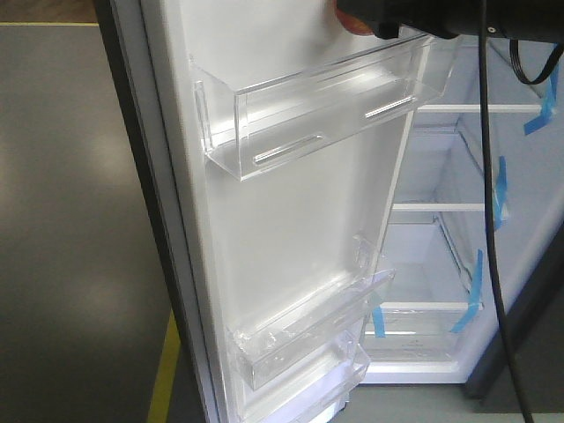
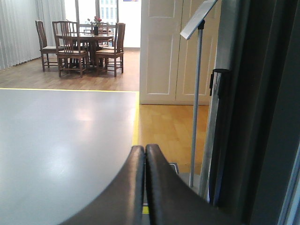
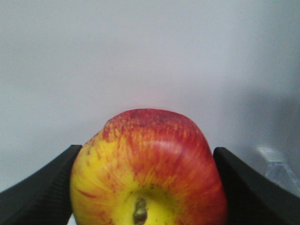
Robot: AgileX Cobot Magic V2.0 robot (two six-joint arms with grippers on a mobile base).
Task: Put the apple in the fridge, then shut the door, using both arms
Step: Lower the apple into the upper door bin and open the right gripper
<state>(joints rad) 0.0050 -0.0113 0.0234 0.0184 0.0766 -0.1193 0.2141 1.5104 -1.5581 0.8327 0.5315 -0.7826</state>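
The red and yellow apple (image 3: 150, 166) fills the bottom of the right wrist view, clamped between the two black fingers (image 3: 40, 187) of my right gripper (image 3: 147, 159), stem end toward the camera. In the front view a sliver of the apple (image 1: 348, 19) shows at the top edge, under the black right gripper (image 1: 388, 22), just above the top clear bin (image 1: 326, 115) of the open door (image 1: 282, 220). Behind it the fridge (image 1: 467, 247) shows its white inside. My left gripper (image 2: 145, 149) is shut and empty, beside the fridge's dark outer side (image 2: 262, 112).
A black cable (image 1: 489, 220) hangs down before the fridge shelves with blue tape strips (image 1: 469, 300). Lower door bins (image 1: 300, 339) jut out. A yellow floor line (image 1: 163, 370) runs by the door. A slim metal stand (image 2: 196, 103) and a far table with chairs (image 2: 84, 47) lie beyond.
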